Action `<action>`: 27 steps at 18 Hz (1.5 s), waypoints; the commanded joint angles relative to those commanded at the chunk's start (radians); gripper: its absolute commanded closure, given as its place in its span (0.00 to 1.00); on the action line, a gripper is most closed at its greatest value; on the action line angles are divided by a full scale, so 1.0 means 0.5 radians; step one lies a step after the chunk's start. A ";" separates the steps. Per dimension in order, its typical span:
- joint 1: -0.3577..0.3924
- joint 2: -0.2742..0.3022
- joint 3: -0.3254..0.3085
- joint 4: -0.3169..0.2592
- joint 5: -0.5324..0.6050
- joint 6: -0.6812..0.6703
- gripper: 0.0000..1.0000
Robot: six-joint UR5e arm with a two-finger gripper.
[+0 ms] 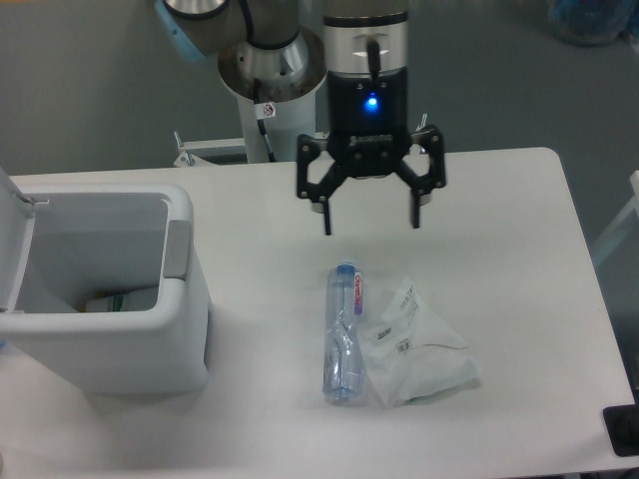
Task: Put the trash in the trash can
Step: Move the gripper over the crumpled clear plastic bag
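Fixed camera, single view.

Item 1: white rectangular table [499,200] with rounded corners, bearing all loose items.

Item 2: robot arm, silver and black wrist section with a lit blue indicator, descending from the top of the frame and pointing down at a slant over the far middle of the table. Black two-finger gripper [370,220] spread wide, fingers slanting downward, holding nothing. Fingertips hover above the tabletop, apart from every object.

Item 3: clear slim plastic bottle [342,332] with blue cap and pink-red label, lying on its side at the table's centre, long axis running roughly away from the camera, below the gripper in the frame and nearer the camera.

Item 4: wrinkly translucent white plastic bag [417,347] with small printed labels, lying flat, touching the bottle's right side.

Item 5: white boxy plastic trash can [150,344] with rounded corners, standing on the left part of the table, well apart from bottle and bag. Grey tab on its right wall. Hinged white lid [14,249] raised at the left edge. Interior open to view; a pale object with a green patch lies at the bottom, identity unclear.
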 joint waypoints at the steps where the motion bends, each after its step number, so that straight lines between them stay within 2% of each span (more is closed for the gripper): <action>1: 0.015 -0.009 0.006 0.003 0.009 0.003 0.00; 5: 0.040 -0.034 -0.018 0.009 0.110 0.199 0.00; 11: 0.086 -0.248 -0.015 0.123 0.132 0.199 0.00; 15: 0.077 -0.383 -0.003 0.135 0.301 0.248 0.00; 17: 0.077 -0.460 -0.012 0.135 0.313 0.492 0.00; 19: 0.083 -0.488 -0.040 0.135 0.310 0.747 0.00; 23: 0.104 -0.515 -0.211 0.147 0.346 1.296 0.00; 27: 0.147 -0.546 -0.340 0.150 0.365 1.515 0.00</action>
